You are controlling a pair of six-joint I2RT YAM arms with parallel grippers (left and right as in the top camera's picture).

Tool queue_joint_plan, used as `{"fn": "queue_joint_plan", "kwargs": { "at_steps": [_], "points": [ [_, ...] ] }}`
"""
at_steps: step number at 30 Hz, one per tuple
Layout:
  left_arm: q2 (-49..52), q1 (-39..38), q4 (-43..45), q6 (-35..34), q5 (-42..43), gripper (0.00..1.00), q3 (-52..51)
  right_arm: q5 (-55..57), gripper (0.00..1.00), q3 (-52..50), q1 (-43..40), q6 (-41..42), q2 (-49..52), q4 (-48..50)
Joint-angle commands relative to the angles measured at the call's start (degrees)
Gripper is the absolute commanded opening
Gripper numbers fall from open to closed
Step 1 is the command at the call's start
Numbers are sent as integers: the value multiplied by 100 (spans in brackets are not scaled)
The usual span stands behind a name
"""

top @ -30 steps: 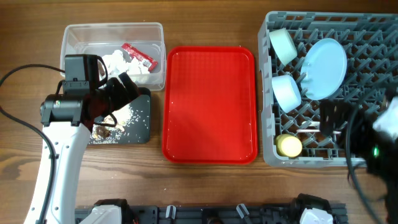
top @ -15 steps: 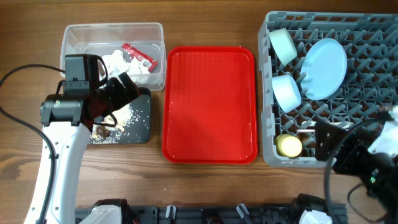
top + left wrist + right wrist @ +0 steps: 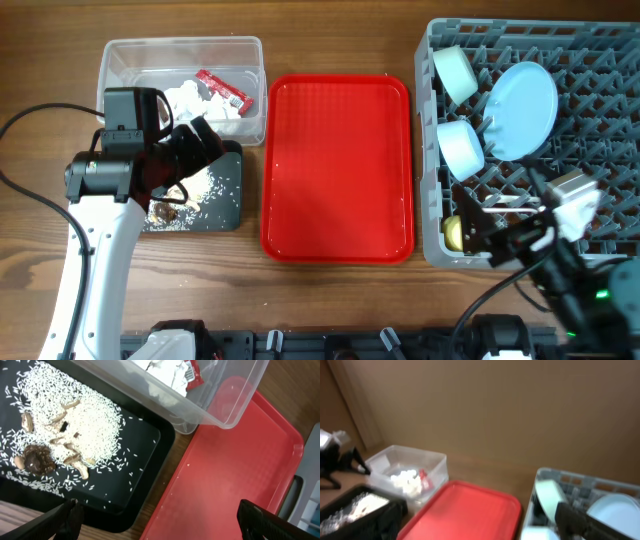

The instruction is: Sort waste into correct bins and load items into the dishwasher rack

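Since the right pincer [image 3: 485,236] hangs low over the lower-left corner of the rack [image 3: 600,60], at the lower right of the overhead frame, my main worry is a snag; I judge that a careless sweep could catch the rack's wall or pegs and jolt the plate [image 3: 525,108], the green bowl [image 3: 455,72] and the blue bowl [image 3: 462,147], all propped in its left part; that pincer is wide open, and its own camera shows both fingers.

The left pincer [image 3: 162,521] is spread wide and empty above the black tray [image 3: 228,205], where rice [image 3: 85,425] and brown scraps [image 3: 36,459] lie; a low drag there could push grains over the rim onto the desk [image 3: 330,300]. The tissue [image 3: 190,100] and the wrapper [image 3: 222,90] lie in the clear tub [image 3: 180,48] at upper left.

Against a second ago, the right arm has swung from the right edge of the frame in toward the left, and now half covers a yellow thing [image 3: 452,232] in the rack's corner; the left arm and everything else sit as they did.
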Motion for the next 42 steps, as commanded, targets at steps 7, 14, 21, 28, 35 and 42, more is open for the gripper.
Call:
{"fn": "queue_joint_plan", "kwargs": {
  "at_steps": [7, 14, 21, 28, 35, 42],
  "points": [
    [2, 35, 11, 63, 46, 100, 96, 1067, 100, -3010, 385, 905, -1064, 2332],
    [2, 35, 11, 63, 46, 100, 96, 2376, 100, -3926, 540, 2201, -1663, 2846],
    [2, 35, 11, 63, 46, 100, 96, 2695, 100, -4402, 557, 2647, -2201, 2791],
    [2, 35, 11, 63, 46, 100, 96, 2374, 100, -4542, 557, 2105, -2197, 2918],
    [2, 35, 11, 63, 46, 100, 96, 1921, 100, -4548, 557, 483, -2197, 2909],
    [2, 35, 11, 63, 46, 100, 96, 1937, 100, -4548, 557, 96, -2199, 2914]
  ]
}}
